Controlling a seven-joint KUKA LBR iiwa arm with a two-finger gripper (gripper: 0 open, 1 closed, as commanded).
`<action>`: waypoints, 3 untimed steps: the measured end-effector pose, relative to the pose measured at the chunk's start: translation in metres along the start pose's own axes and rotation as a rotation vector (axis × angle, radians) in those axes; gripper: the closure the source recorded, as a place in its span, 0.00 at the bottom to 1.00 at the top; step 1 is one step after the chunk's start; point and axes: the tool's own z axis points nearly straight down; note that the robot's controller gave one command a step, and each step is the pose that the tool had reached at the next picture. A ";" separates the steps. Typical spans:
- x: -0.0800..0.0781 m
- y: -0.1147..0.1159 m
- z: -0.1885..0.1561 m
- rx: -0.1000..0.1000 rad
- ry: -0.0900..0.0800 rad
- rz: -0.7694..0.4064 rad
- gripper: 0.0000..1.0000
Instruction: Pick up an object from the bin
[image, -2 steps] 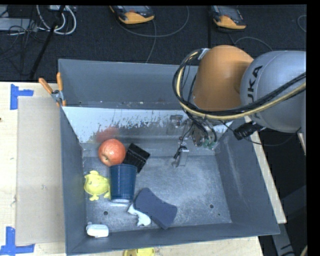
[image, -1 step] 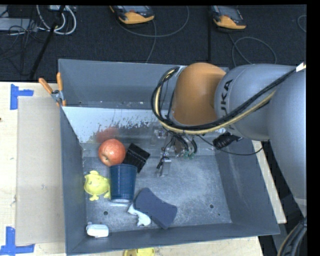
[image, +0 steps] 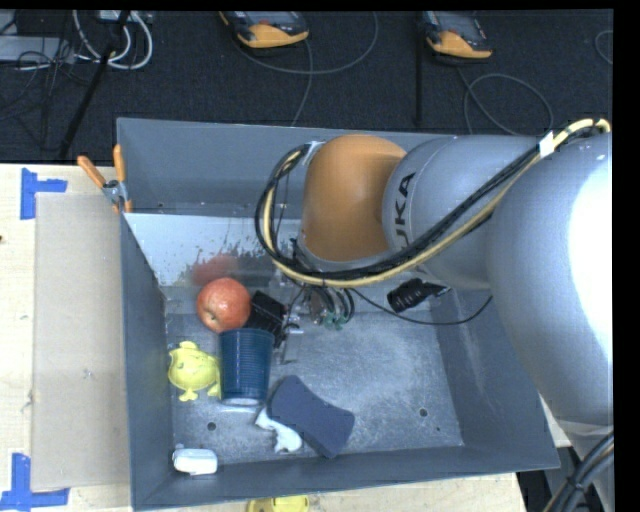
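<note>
- Camera view: gripper (image: 281, 322) is low near the bin's (image: 400, 385) left wall, between apple (image: 223, 304) and cup (image: 245, 365).
- Spread or pressed together, I cannot tell.
- Nothing seems lifted; the grasp remains.

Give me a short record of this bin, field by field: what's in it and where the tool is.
bin: grey metal, things at its left
tool: low, just right of apple, by cup's back edge
apple: red, back left
cup: dark blue, in front of apple
toy: yellow, left of cup
pad: dark blue, in front of cup
white block: front left corner
</note>
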 end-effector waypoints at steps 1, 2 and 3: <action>0.008 0.024 -0.003 -0.004 -0.016 -0.104 0.00; 0.021 0.025 0.016 -0.001 -0.018 -0.296 0.00; 0.024 0.042 0.024 0.000 -0.011 -0.326 0.00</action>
